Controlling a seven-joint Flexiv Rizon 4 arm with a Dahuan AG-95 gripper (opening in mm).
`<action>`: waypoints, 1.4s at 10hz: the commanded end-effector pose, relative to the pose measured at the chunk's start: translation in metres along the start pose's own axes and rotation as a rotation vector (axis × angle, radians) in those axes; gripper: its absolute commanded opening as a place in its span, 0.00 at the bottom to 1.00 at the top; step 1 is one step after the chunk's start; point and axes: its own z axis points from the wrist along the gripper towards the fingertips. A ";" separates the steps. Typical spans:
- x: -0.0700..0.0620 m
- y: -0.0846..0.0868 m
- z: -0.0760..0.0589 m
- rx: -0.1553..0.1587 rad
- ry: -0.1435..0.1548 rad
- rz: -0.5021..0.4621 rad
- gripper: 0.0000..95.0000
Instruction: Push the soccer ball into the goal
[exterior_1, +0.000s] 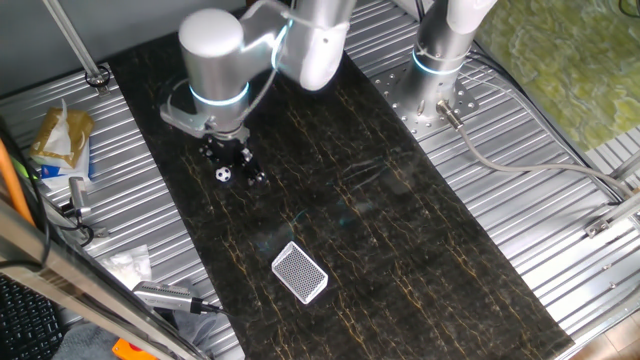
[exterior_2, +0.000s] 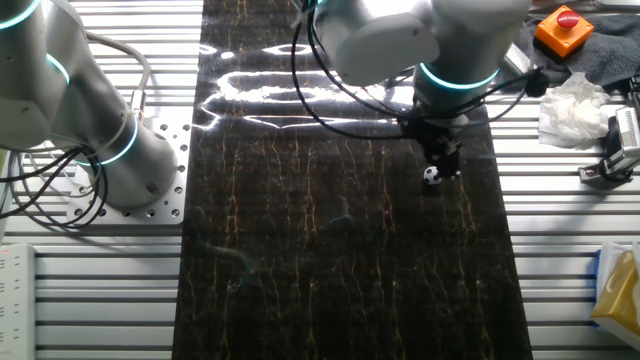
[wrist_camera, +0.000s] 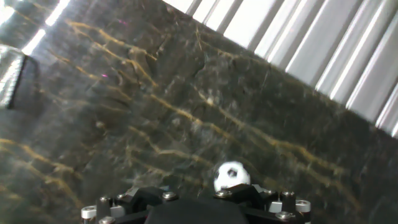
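The soccer ball is a tiny white ball with black patches on the dark marbled mat. It also shows in the other fixed view and in the hand view. My gripper stands low over the mat with its black fingertips close to the ball. The fingers are wide open, with nothing held between them. In the other fixed view the gripper is just behind the ball. The goal, a small white-framed box with grey mesh, lies further down the mat. It is at the left edge of the hand view.
The dark mat lies on a ribbed metal table. My own arm's base stands at the mat's right edge. Paper scraps, an orange button box and a yellow packet lie off the mat.
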 end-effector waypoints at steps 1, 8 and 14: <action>-0.002 0.000 0.000 -0.002 -0.008 -0.064 1.00; -0.006 -0.006 0.016 0.008 -0.036 -0.158 1.00; -0.007 -0.008 0.023 0.000 -0.041 -0.158 1.00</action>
